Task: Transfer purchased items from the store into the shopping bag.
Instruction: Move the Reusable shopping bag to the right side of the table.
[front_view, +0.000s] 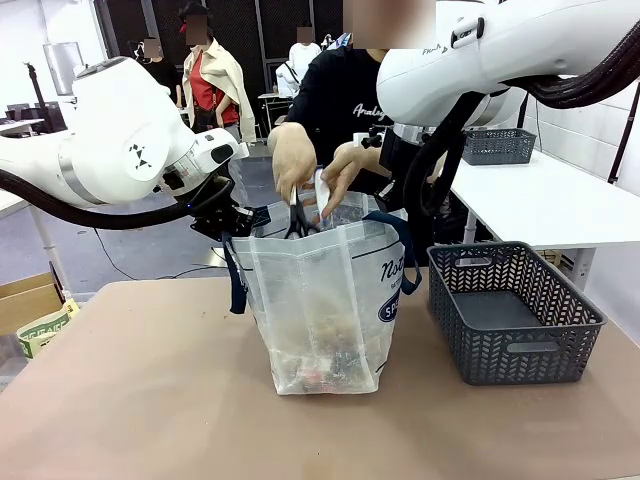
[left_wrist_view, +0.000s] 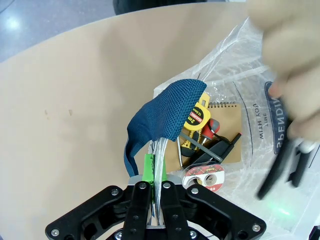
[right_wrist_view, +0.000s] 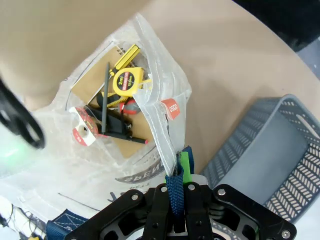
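The shopping bag (front_view: 320, 300) stands open mid-table. My left gripper (left_wrist_view: 156, 170) is shut on its rim beside a navy handle (left_wrist_view: 165, 112). My right gripper (right_wrist_view: 175, 187) is shut on the other navy strap (right_wrist_view: 174, 192). Together they hold the mouth open. Purchased items lie on the bag's bottom: a yellow tape measure (right_wrist_view: 125, 80), a tan notebook (left_wrist_view: 227, 125), a tape roll (left_wrist_view: 202, 175) and a red-handled tool (left_wrist_view: 210, 127). The person's hands (front_view: 295, 160) hold black scissors (front_view: 297, 215) over the opening. The store, a dark grey basket (front_view: 515, 310), sits to the bag's right with nothing showing inside.
A second grey basket (front_view: 497, 146) rests on the white table (front_view: 540, 200) at the back right. A cardboard box (front_view: 30, 300) stands off the table's left edge. Bare tan tabletop (front_view: 130, 400) stretches in front of and left of the bag.
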